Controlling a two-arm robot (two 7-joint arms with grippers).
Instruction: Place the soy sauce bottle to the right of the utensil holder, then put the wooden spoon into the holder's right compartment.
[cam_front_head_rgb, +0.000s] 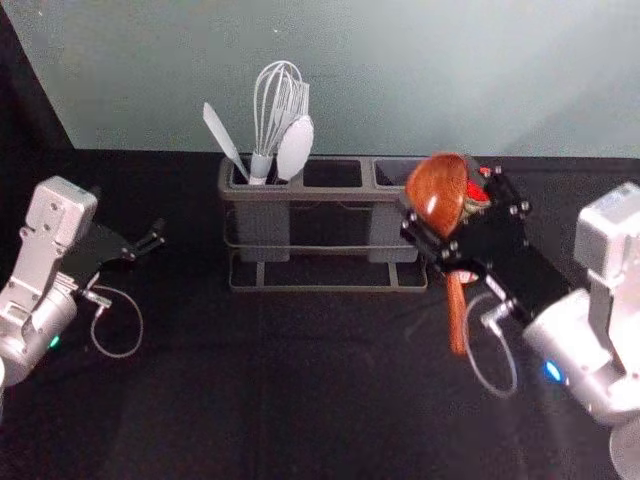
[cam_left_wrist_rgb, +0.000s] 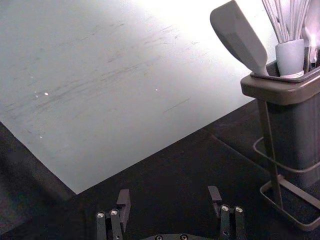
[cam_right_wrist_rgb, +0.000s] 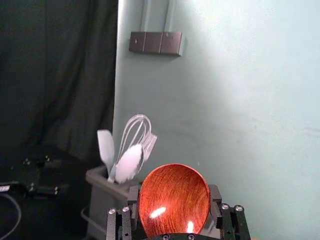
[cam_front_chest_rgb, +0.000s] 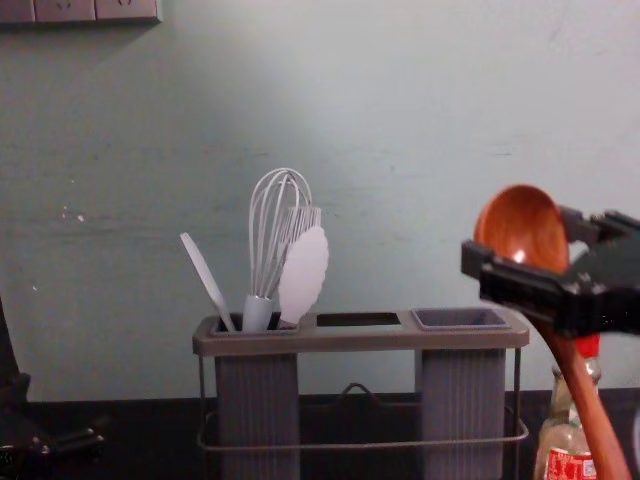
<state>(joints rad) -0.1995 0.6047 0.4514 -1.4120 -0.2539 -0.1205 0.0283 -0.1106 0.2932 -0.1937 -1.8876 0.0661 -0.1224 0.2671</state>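
The jaws of the right gripper (cam_front_chest_rgb: 520, 240) are clamped on the spoon (cam_front_chest_rgb: 524, 225), one on each side where the bowl meets the handle, at the right of the chest view's frame. The spoon is glossy reddish wood with visible grain, its bowl a smooth oval, its handle slim. It points bowl up, handle down: in the chest view the long axis slants from upper middle-right to the lower right corner; in the head view it runs nearly straight down the frame.

Behind the handle, at lower right, stands the bottle (cam_front_chest_rgb: 567, 442), upright clear glass with a red cap and red-and-white label, just beside the holder (cam_front_chest_rgb: 360, 340). That has a matt grey-brown rim over thin bent wire and ribbed grey cups. The left cup bears a wire whisk (cam_front_chest_rgb: 258, 312), a flat pale spatula (cam_front_chest_rgb: 205, 280) and a scallop-edged pale spoon-like tool (cam_front_chest_rgb: 303, 275).

At the head view's left, over the black bench (cam_front_head_rgb: 250, 400), the left gripper (cam_front_head_rgb: 150, 237) holds its jaws apart.
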